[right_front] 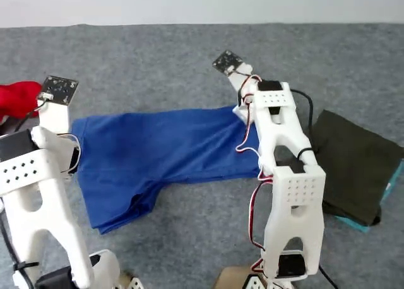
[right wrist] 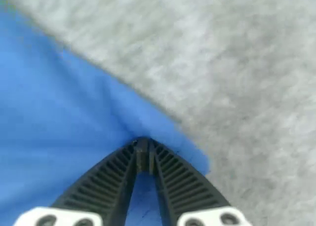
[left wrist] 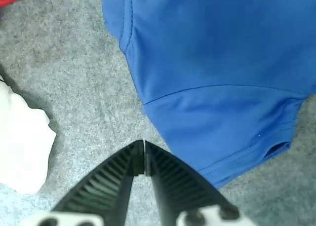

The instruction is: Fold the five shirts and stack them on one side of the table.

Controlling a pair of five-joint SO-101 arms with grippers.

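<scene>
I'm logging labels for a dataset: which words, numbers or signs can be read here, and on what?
No text can be read.
Blue fabric shirt: plain, no print showing.
Folded dark fabric shirt: plain on the side that shows.
Small dark circuit boards on the arms: any markings too small to read.

Desk [right_front: 158,55]: we see a grey, felt-like cover across the whole working surface, lightly mottled, with no seams that we can make out.
Desk cover up close [left wrist: 74,88]: we see a rough, speckled nap, lying flat.
Wall [right_front: 189,5]: we see a plain pale strip running along the far edge of the desk.
Brown piece [right_front: 230,279]: we see something flat and tan, like cardboard, at the near edge; we cannot tell what it is.
</scene>
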